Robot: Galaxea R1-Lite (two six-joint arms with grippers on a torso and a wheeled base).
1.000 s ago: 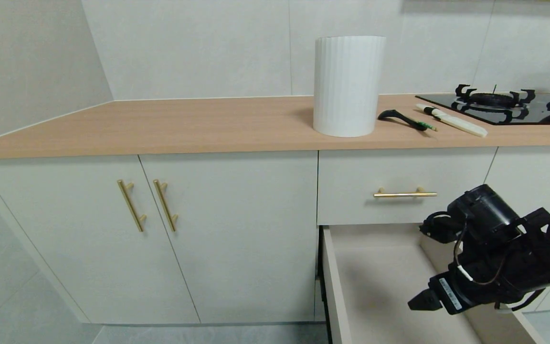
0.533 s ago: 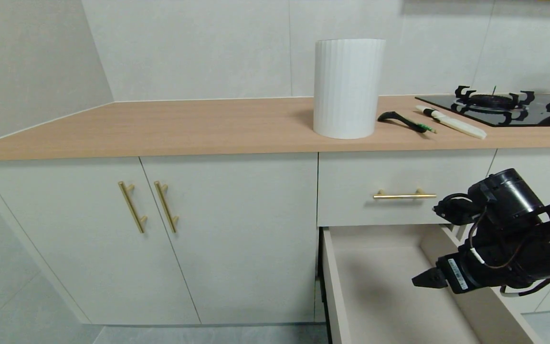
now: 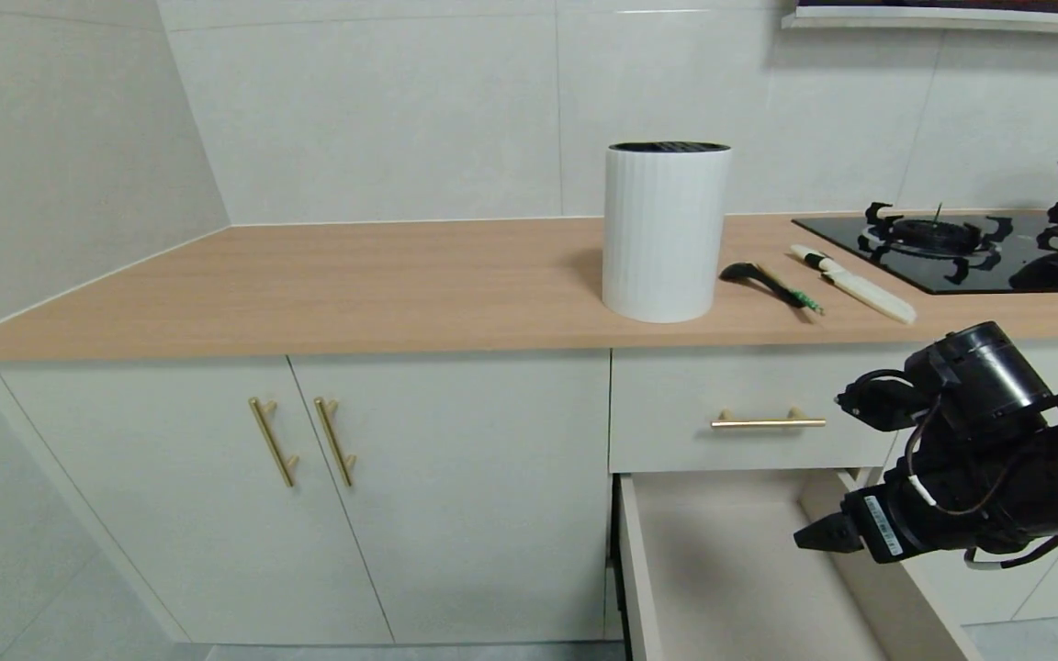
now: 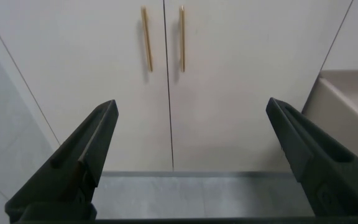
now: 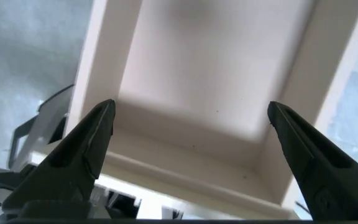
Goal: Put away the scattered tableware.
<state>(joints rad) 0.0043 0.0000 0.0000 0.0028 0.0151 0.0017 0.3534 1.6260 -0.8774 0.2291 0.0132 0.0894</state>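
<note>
The left gripper [image 4: 190, 107] is released, its two fingers spread wide. Straight ahead of it stand the double cabinet doors [image 3: 309, 496], and their paired gold handles [image 3: 301, 441] show between its fingers.

Well above the right gripper [image 3: 818, 537] and off to its left, a white ribbed holder [image 3: 665, 239] with a dark top stands upright on the wooden counter [image 3: 354, 285]. Just beside the holder, almost directly above the right gripper, a black-handled utensil [image 3: 768, 283] with a green end lies flat on the counter. A white knife [image 3: 855, 285] lies next to it, close but not touching. Both are loose on the counter, higher than the gripper and beyond it. Further right, a black gas hob [image 3: 951, 248] is set into the counter.

Between the counter and the right gripper is a closed drawer [image 3: 676, 413] with a gold bar handle [image 3: 768, 421]. Under it the open drawer [image 3: 722, 588] is pulled out. The right gripper hangs over that drawer's right wall, pointing left across it with its fingers spread wide and nothing in them. The right wrist view looks down between them into the drawer's pale bottom.
</note>
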